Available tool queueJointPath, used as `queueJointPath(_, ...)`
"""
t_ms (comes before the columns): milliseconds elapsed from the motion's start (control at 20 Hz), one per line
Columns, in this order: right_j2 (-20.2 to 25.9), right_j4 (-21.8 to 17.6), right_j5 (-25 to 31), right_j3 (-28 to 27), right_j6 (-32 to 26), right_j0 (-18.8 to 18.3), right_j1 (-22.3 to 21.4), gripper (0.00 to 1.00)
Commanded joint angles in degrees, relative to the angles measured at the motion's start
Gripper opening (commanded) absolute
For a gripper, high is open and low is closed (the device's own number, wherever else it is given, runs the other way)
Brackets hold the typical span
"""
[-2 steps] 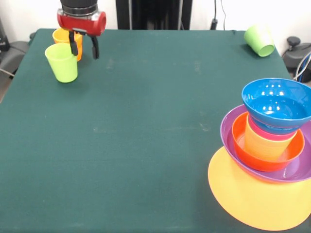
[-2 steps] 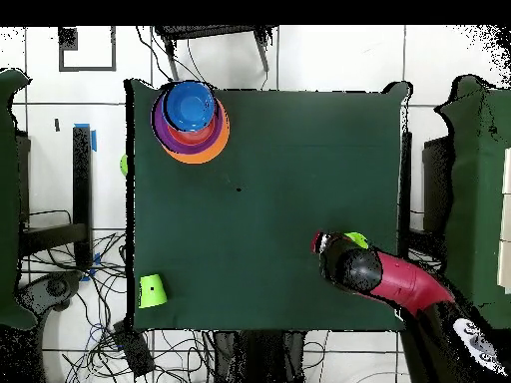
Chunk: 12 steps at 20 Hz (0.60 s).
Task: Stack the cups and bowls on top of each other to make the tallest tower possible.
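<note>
Front view: the gripper [image 1: 84, 49], fingers spread with nothing between them, hangs over the orange cup [image 1: 64, 38] behind the lime cup [image 1: 62, 63]; a green cup [image 1: 259, 41] lies tipped at the worktop's [image 1: 146, 126] far corner; the tower [image 1: 269, 145] stands near right. Overhead view: the tower [image 2: 190, 122] occupies one corner.

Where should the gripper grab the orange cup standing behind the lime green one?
By its rim, from straight above. The orange cup stands upright, mouth open, so one finger can go inside the wall. The open gripper hangs at its rim; the lime green cup crowds one side.
</note>
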Motion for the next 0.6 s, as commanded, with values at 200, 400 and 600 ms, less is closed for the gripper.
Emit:
queueJointPath(200,-1.89,-7.74,-6.16,-6.4,2.6,4.86,1.41,1.0)
queueJointPath(400,-2.33,-7.62,-5.26,-6.03,2.61,4.62,1.47,1.0)
queueJointPath(600,-0.7,-7.01,-3.6,-4.61,1.97,3.33,1.56,1.0)
